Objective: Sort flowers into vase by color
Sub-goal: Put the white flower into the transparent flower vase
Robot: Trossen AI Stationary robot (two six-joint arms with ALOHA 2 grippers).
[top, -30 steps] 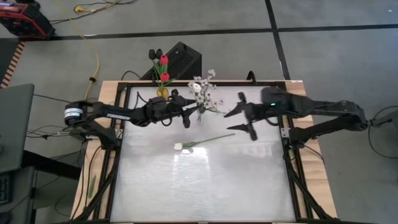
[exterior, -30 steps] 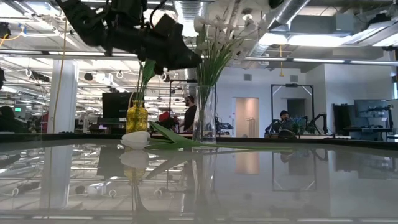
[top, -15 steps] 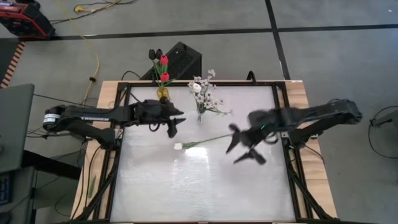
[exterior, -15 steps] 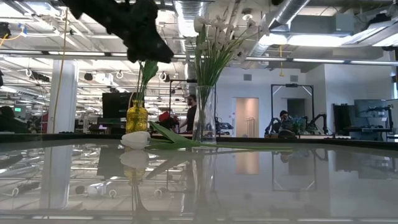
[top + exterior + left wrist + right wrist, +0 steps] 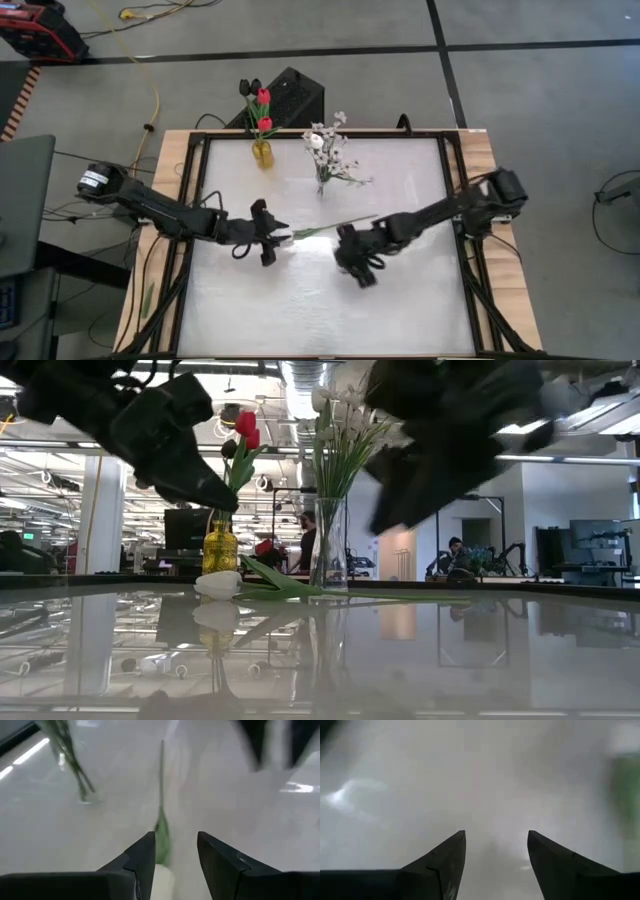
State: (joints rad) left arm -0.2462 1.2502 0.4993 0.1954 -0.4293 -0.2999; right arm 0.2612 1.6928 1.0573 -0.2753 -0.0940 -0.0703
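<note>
Low over the desk (image 5: 300, 310), the right end effector (image 5: 362, 270) hangs with its fingers spread, nothing between them, just near the stem end of the loose white flower (image 5: 218, 584). That flower lies flat mid-desk, green stem (image 5: 335, 225) running toward the right arm. The left end effector (image 5: 272, 240) sits right at the white head, fingers (image 5: 142, 857) parted, the pale bloom (image 5: 162, 880) and stem showing in the gap, not pinched. Farther back, a clear vase (image 5: 322, 178) carries white flowers and blossom sprigs. Beside it, at the desk's far edge, a yellow vase (image 5: 261, 151) carries red and dark tulips (image 5: 262, 98). In the room beyond, people (image 5: 304, 540) stand and sit.
</note>
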